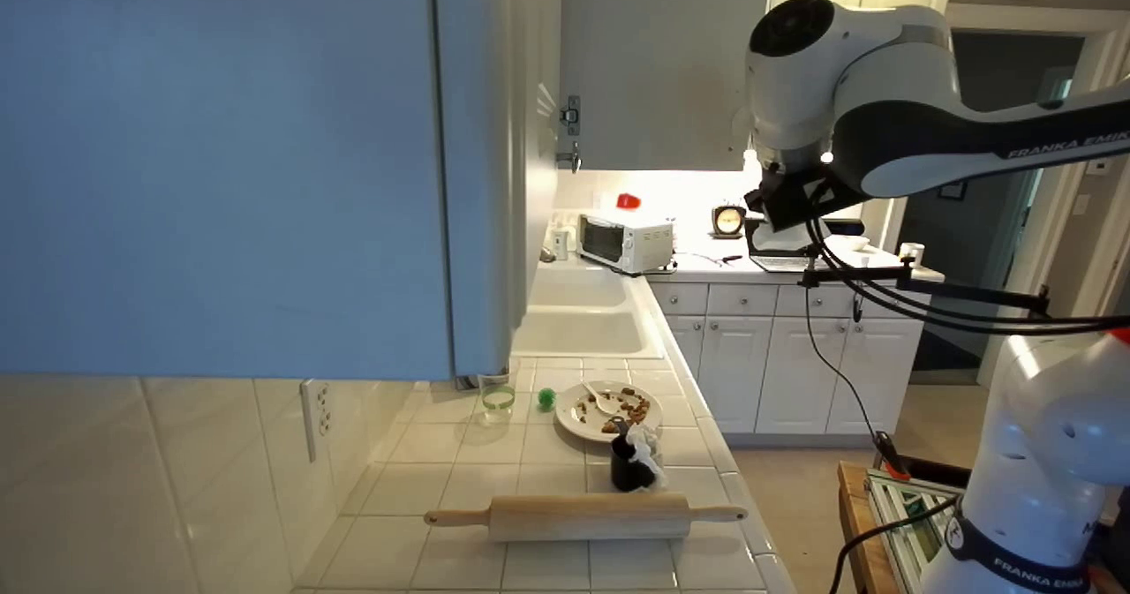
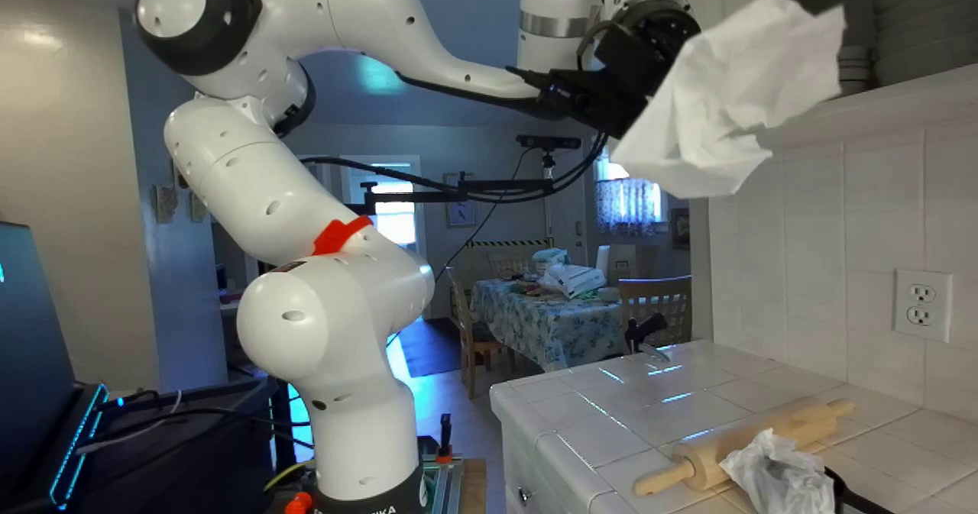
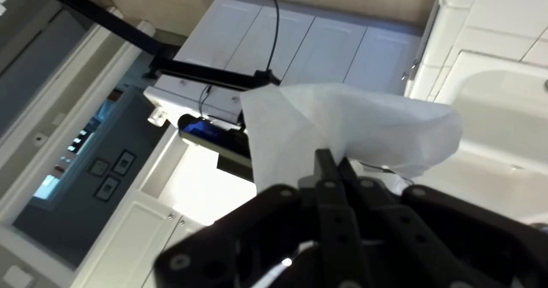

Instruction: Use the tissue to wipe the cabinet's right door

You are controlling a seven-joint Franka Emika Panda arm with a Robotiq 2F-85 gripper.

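Note:
My gripper's (image 3: pixel 336 161) black fingers are shut on a white tissue (image 3: pixel 364 125), which spreads out past the fingertips. The tissue also hangs loose and wrinkled in an exterior view (image 2: pixel 733 94), where it hides the fingertips. In an exterior view the cabinet's right door (image 1: pixel 653 64) is a flat pale grey-white panel standing open, with hinges on its left edge. There the wrist and gripper appear beside the door's lower right edge. Whether the tissue touches the door cannot be told. The fingertips are hidden in both exterior views.
A large blue-grey cabinet panel (image 1: pixel 221 161) fills the near left. The counter holds a rolling pin (image 1: pixel 590 519), a black cup (image 1: pixel 629 466) with crumpled white material, a plate of food bits (image 1: pixel 578 417) and a glass (image 1: pixel 496 400). A sink (image 1: pixel 583 329) and toaster oven (image 1: pixel 627 241) lie beyond.

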